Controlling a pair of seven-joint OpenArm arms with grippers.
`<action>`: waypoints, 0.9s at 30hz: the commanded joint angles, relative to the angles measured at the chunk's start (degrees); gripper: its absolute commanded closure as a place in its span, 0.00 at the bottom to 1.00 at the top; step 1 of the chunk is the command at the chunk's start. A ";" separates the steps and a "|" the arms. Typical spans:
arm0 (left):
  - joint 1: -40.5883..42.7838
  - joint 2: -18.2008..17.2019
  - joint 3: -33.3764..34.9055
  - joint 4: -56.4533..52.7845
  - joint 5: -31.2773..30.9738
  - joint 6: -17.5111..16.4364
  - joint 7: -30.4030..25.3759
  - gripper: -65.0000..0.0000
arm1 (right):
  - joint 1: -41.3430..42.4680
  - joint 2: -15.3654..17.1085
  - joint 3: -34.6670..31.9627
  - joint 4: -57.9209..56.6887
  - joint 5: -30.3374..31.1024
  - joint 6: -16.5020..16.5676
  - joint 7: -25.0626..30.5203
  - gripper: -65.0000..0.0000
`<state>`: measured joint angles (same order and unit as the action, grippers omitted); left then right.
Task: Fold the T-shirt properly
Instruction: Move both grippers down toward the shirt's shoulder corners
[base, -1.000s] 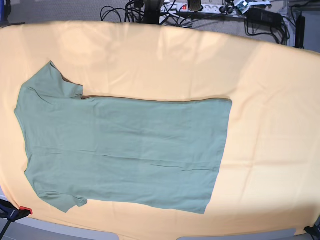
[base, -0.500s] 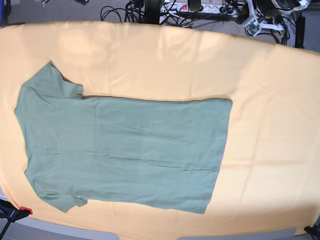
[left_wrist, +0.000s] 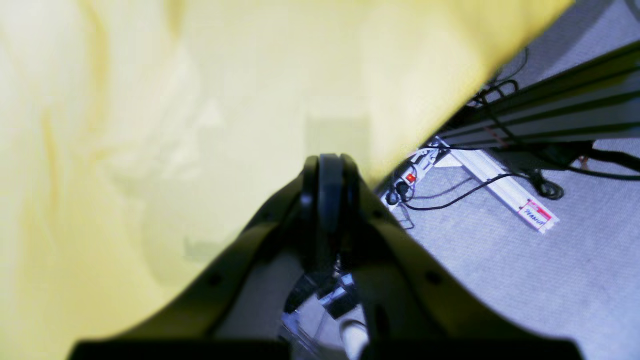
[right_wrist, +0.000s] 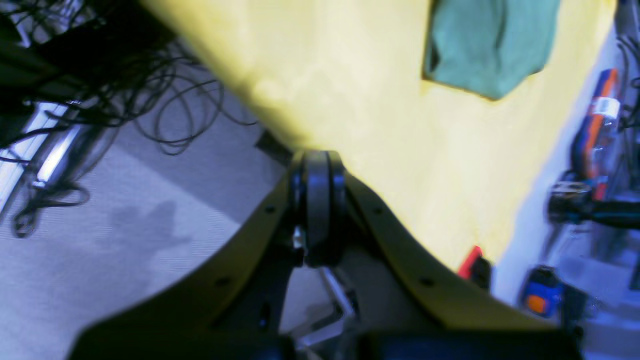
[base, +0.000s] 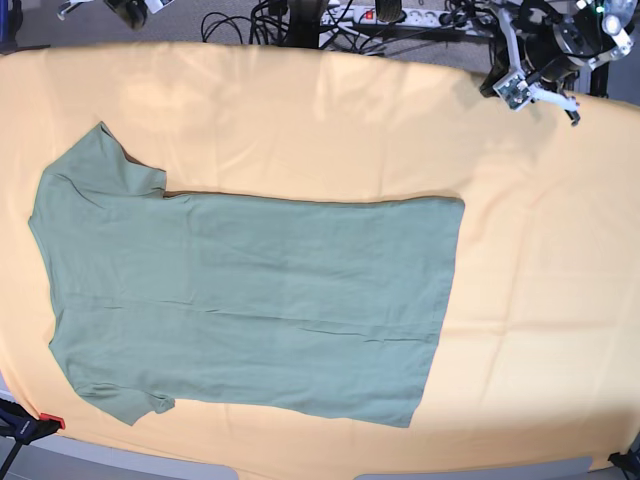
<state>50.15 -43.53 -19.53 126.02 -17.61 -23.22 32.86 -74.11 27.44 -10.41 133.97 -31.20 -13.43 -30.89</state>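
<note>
The sage-green T-shirt (base: 250, 300) lies flat and spread out on the orange-yellow cloth (base: 330, 130), collar end to the left and hem to the right. One sleeve (right_wrist: 490, 45) shows at the top of the right wrist view. My left gripper (left_wrist: 325, 172) is shut and empty, hovering over the cloth's far edge. Its arm (base: 548, 50) reaches in at the top right of the base view, well away from the shirt. My right gripper (right_wrist: 316, 170) is shut and empty at the cloth's far left edge. Its arm (base: 128, 10) barely shows at the top left.
Cables and a power strip (base: 380, 15) lie on the floor beyond the table's far edge. A red-tipped clamp (base: 48, 420) grips the near left corner. Another clamp (base: 625, 462) sits at the near right corner.
Both arms have come into the base view along the far edge, the left one reaching furthest over the cloth. The T-shirt has not moved.
</note>
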 joint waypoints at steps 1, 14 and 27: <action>-0.90 -1.31 -0.52 0.90 -0.50 0.04 -1.14 1.00 | -0.89 0.22 0.74 1.03 -0.66 -0.98 0.74 1.00; -14.36 -9.11 0.35 -0.44 -0.74 -5.62 -3.96 1.00 | 3.65 1.90 21.57 1.03 13.07 10.69 6.97 1.00; -26.75 -19.02 12.37 -3.91 6.93 -6.75 -15.85 0.51 | 12.96 3.17 27.71 1.03 23.96 22.49 9.94 0.98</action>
<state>23.79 -61.39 -6.28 121.80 -10.35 -30.72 17.74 -60.62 30.13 16.78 133.97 -6.98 9.80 -21.85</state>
